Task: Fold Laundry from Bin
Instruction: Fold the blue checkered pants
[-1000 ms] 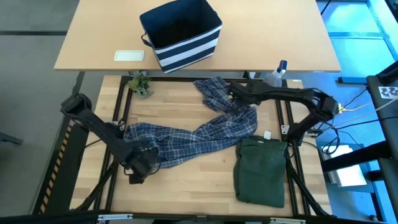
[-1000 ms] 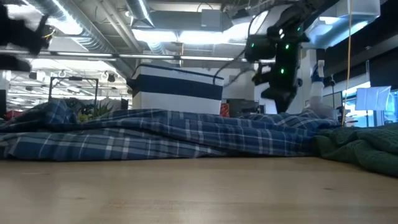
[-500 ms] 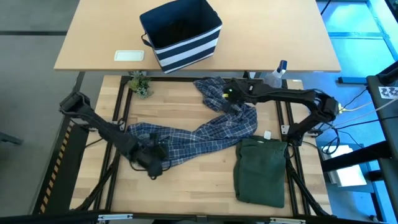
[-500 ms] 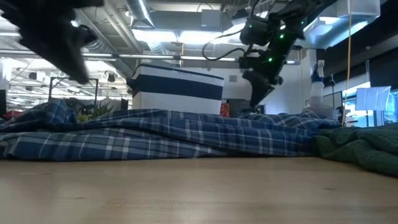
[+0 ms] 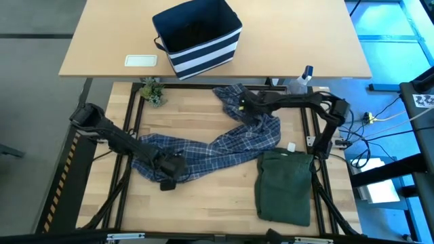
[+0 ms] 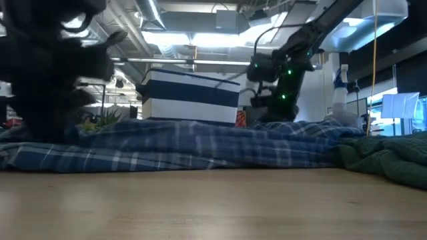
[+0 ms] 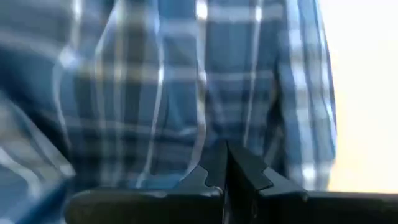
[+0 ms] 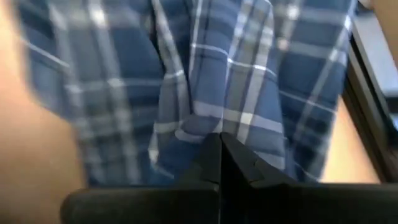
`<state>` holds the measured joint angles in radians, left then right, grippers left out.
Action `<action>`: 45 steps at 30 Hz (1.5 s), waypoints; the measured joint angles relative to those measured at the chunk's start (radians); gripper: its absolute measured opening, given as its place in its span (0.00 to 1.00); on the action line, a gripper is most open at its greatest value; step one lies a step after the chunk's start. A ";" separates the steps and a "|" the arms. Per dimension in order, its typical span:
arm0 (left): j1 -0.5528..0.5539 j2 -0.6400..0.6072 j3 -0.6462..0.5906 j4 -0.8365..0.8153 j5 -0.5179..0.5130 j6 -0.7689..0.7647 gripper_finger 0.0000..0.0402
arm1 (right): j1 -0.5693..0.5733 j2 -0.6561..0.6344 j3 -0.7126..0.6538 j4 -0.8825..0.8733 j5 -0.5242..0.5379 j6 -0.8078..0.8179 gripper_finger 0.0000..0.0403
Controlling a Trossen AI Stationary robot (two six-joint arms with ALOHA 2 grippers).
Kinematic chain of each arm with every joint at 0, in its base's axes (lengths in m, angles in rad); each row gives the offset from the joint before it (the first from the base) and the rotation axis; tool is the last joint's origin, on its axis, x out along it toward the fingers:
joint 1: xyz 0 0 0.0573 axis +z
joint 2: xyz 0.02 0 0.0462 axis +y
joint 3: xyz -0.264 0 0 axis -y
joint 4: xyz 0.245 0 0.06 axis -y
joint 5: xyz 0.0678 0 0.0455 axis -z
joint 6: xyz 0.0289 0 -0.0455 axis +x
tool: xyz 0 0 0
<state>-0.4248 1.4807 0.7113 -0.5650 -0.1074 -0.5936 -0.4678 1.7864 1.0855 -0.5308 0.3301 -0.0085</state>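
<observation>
Table: we see a light wood slatted worktop [image 5: 203,203].
Clutter: folded olive-green garment [image 5: 283,186], clear spray bottle [image 5: 300,83].
Grippers: left gripper [image 5: 169,171], right gripper [image 5: 245,104], both closed on crumpled blue-and-white plaid shirt [image 5: 224,146].
Bin: navy white-striped fabric basket [image 5: 198,37].

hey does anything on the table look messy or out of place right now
Yes: the plaid shirt lies twisted and bunched in a diagonal strip across the table, not flat. The olive garment sits neatly folded. The left gripper and right gripper are both shut over the shirt.

Left gripper [image 5: 169,171] and right gripper [image 5: 243,105] both closed, low over the table
</observation>
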 joint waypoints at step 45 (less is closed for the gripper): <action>-0.077 -0.031 0.157 -0.555 0.037 -0.186 0.00 | 0.416 -0.222 0.001 -0.102 -0.143 0.093 0.00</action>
<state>-0.5018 1.4502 0.8683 -1.1201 -0.0708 -0.7792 -0.0520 1.5639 1.0863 -0.6327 0.1874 0.0842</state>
